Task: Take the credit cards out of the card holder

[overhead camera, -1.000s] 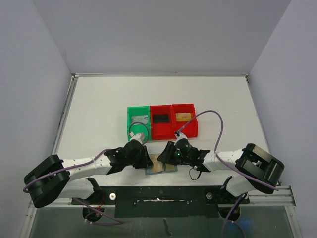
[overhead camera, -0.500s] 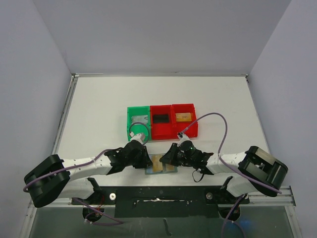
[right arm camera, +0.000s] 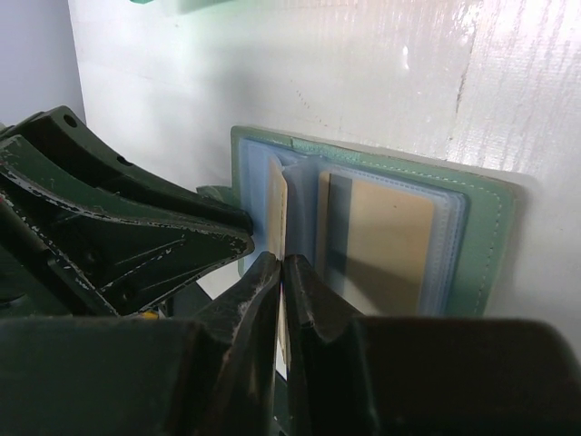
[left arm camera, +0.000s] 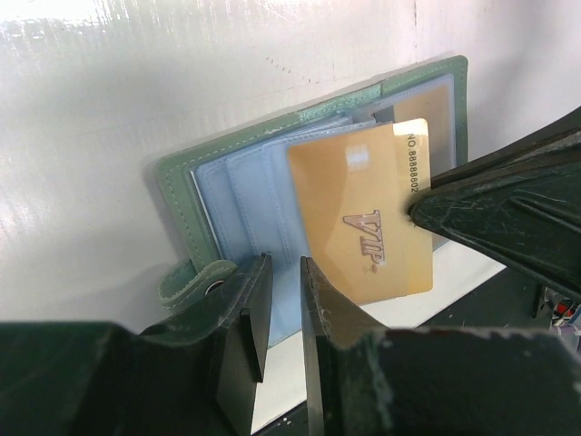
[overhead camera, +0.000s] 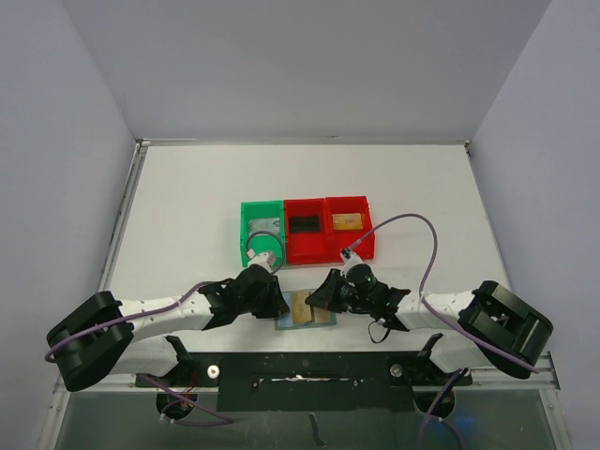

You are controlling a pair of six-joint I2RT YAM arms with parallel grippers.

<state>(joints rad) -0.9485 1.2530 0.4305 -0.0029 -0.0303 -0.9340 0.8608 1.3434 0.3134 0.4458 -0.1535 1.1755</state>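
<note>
The right hand (right arm camera: 281,263) was seen with its two fingers drawn almost together and clamped on the right edge of a gold card (left arm camera: 363,213), which was printed with "VIP" and a row of digits. The card was held skewed over the open card holder (left arm camera: 182,191), partly above its light-blue plastic sleeves; whether any corner of it was tucked in a pocket could not be told. The card holder was laid open and flat on the white surface (overhead camera: 187,206), close to the near edge and between the two hands. Its green cover was visible as a stitched border around the sleeves, and a snap tab (left arm camera: 186,277) was seen sticking out at its left side. A second gold card (right arm camera: 390,238) was lodged in a clear pocket on the holder's right half. The left hand (left arm camera: 283,272) was set at the holder's left side, its fingers only a narrow slot apart and closed over the edge of the cover and sleeves just beside the tab. Farther back, apart from the holder, three open bins were lined up side by side. A silver-grey card (overhead camera: 263,226) was held in the green bin (overhead camera: 244,230) on the left, a black card (overhead camera: 305,225) in the middle red bin (overhead camera: 305,251), and a tan card (overhead camera: 346,220) in the right red bin (overhead camera: 367,234).
</note>
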